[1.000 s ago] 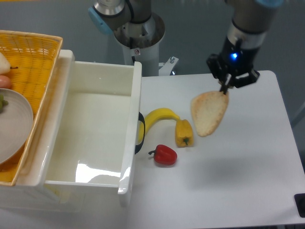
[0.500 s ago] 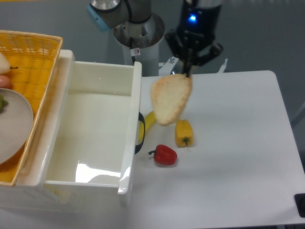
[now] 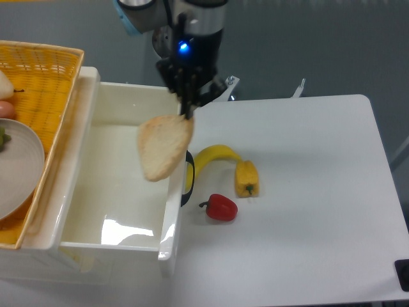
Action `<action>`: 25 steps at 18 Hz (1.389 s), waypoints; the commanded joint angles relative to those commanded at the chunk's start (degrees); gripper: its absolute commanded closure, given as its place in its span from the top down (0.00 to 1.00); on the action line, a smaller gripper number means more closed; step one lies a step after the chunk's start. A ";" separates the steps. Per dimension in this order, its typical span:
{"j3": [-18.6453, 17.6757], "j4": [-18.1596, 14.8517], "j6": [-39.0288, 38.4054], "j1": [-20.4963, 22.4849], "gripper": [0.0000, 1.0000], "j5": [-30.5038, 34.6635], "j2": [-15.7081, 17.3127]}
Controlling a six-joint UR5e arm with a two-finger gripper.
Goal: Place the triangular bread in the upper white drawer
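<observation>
Gripper (image 3: 187, 109) clamped on the top edge of the bread (image 3: 164, 146), with the slice hanging down, tilted, in the air. Hung over the right wall of the drawer (image 3: 77, 192), part above the white inside, clear of the floor. Drawer stood open at the bench's left side, dark handle facing right. Just right of the handle: banana (image 3: 211, 158), yellow pepper (image 3: 246, 178), red pepper (image 3: 220, 208), all on the white bench (image 3: 319, 204). Wicker basket (image 3: 38, 77) at the far left, beside the drawer.
</observation>
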 joint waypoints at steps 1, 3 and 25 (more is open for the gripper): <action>0.00 0.35 0.00 -0.88 0.00 0.00 -0.53; 0.00 1.05 -0.61 -2.37 0.00 0.00 -2.11; 0.70 5.80 -1.50 -3.97 0.97 1.58 -6.69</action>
